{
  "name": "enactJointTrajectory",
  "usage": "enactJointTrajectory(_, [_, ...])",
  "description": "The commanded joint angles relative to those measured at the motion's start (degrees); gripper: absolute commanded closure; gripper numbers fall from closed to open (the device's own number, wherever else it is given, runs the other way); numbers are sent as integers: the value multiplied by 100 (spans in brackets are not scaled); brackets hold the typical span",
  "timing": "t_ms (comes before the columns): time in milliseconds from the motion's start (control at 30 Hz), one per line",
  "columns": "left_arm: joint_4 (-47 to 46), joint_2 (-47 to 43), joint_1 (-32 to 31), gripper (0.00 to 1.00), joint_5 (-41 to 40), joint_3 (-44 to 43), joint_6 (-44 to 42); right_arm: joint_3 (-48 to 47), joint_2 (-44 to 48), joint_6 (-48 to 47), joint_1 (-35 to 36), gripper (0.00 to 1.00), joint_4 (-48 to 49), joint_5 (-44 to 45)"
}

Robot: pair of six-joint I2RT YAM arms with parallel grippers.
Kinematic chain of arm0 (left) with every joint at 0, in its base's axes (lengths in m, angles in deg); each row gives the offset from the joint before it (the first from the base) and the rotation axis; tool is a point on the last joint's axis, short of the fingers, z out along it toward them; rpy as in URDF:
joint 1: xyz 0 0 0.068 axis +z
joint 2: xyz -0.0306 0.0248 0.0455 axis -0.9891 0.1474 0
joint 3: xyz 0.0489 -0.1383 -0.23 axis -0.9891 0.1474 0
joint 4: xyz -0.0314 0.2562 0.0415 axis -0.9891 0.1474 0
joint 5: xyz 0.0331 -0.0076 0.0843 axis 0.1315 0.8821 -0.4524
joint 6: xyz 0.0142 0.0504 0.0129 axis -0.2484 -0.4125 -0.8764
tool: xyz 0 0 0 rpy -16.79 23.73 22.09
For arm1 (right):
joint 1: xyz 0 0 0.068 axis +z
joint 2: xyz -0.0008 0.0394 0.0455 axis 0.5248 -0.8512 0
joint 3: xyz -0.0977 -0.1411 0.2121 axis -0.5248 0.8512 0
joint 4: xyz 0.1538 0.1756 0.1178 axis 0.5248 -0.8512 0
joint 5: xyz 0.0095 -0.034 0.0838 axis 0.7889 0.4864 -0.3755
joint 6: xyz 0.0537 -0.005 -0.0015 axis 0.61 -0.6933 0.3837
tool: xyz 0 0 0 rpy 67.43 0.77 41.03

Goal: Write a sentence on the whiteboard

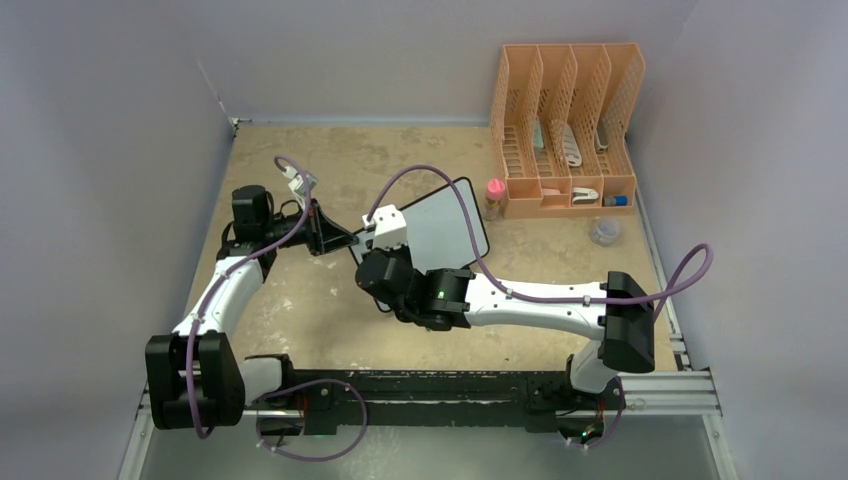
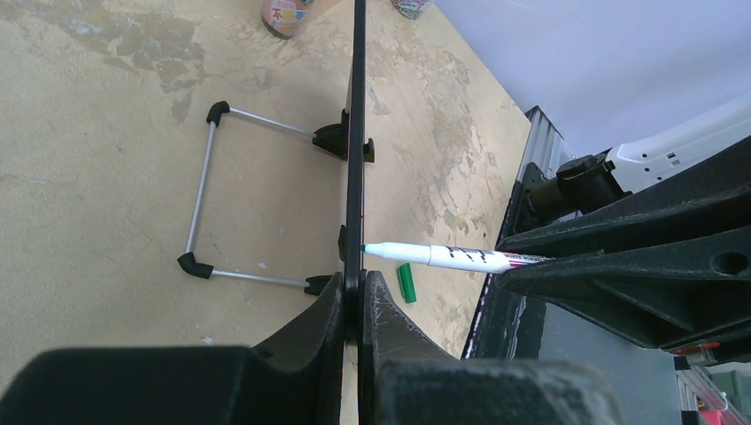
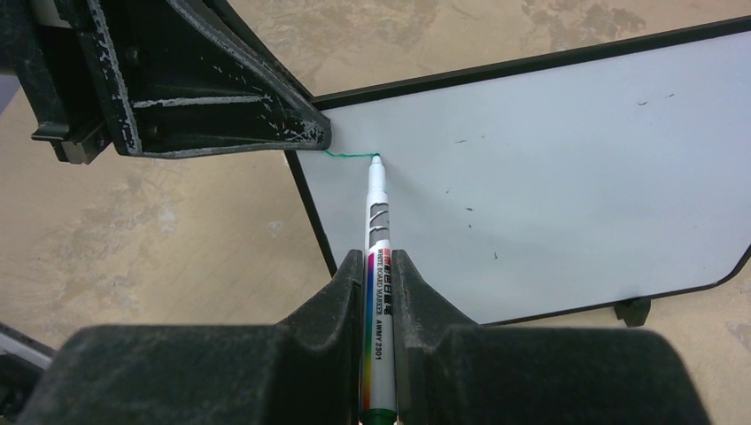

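Right hand (image 3: pixel 379 266) is clamping the marker (image 3: pixel 377 208), tip touching the whiteboard (image 3: pixel 549 168), which is standing on the table (image 1: pixel 300 300) with the left hand (image 2: pixel 356 288) pinching its edge. Pushing too hard could be tipping the board or slipping it out of that thin pinch, wrecking the sentence (image 3: pixel 349 156). Only a short green bit of it is showing, unreadable, and from above the right arm (image 1: pixel 420 285) is hiding it.

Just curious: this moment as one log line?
left fingers clamp whiteboard; right fingers hold marker; tip on whiteboard; short green stroke
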Motion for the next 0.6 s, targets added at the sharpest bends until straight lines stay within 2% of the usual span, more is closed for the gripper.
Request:
enactJointTrajectory(0, [27,30,-74,100,13,-179,-120,-136,208,-158,24,100,328,157])
enactJointTrajectory(100, [31,31,-79,100,5,-176,-129,114,430,-533,28,100,828,-186])
enactJointTrajectory(300, [40,48,-76,100,-5,-185,-138,95,382,-550,88,100,658,-526])
enactJointTrajectory(567, [55,65,-74,100,-13,-185,-147,32,233,-367,98,100,442,-476])
